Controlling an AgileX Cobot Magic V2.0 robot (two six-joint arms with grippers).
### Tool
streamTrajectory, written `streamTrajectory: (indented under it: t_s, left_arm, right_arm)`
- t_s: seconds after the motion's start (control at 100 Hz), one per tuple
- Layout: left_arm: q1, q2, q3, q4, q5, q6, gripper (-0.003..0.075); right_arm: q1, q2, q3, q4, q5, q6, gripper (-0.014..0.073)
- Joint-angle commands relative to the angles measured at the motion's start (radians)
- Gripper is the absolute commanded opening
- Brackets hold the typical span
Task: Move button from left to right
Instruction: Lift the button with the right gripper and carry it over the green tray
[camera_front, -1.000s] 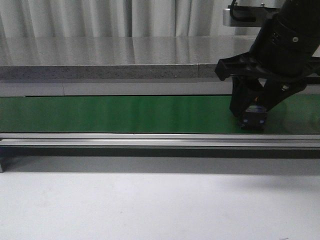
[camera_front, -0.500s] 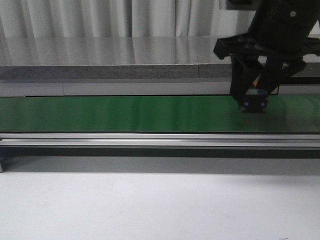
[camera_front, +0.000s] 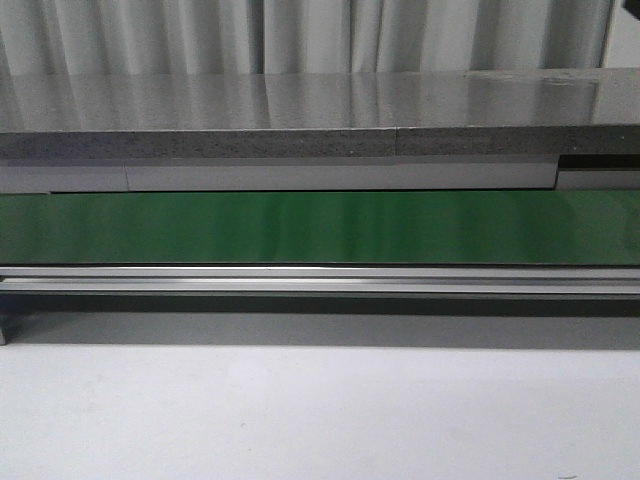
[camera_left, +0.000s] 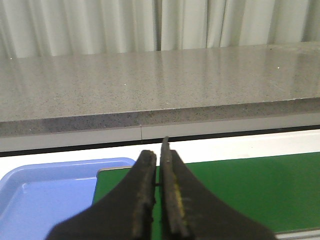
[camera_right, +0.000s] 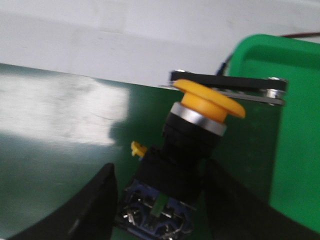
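- No text, label, brand, number or sign could be read in any of the three views.
- The button (camera_right: 187, 145), at the lower centre of the right wrist view, carried only a small green-white mark low on its black body; it was too blurred to read.

Even, soft light; glare streaks the green belt (camera_front: 300, 228) (right wrist view blurred).

Button (camera_right: 192, 145) is showing an orange-yellow head, silver collar, black body, blue base. Belt (camera_front: 300, 228) is reading glossy dark green, counter (camera_left: 150, 85) speckled grey. Trays: one (camera_left: 45, 192) is showing light blue, the other (camera_right: 295, 125) bright green.
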Motion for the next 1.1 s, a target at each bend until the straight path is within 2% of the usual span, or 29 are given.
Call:
streamTrajectory:
  t_s: [0.0, 0.18, 0.34, 0.66, 1.09]
  left_arm:
    - [-0.010, 0.003, -0.027, -0.008, -0.080, -0.003, 0.0005]
    - [-0.010, 0.003, -0.027, -0.008, -0.080, -0.003, 0.0005]
    - [-0.010, 0.003, -0.027, -0.008, -0.080, -0.003, 0.0005]
    - [-0.010, 0.003, -0.027, -0.008, -0.080, -0.003, 0.0005]
    - [-0.010, 0.003, -0.027, -0.008, -0.080, -0.003, 0.0005]
  right_arm:
    - [-0.083, -0.046, -0.032, -0.018, -0.041, -0.058, 0.0223]
    - [-0.249, -0.040, -0.032, -0.018, -0.111, -0.100, 0.0223]
    - [-0.336, 0.004, -0.032, -0.017, -0.122, -0.122, 0.0223]
    - [-0.371, 0.190, -0.032, -0.015, -0.173, -0.276, 0.0223]
    - [-0.400, 0.287, -0.032, -0.006, -0.173, -0.281, 0.0225]
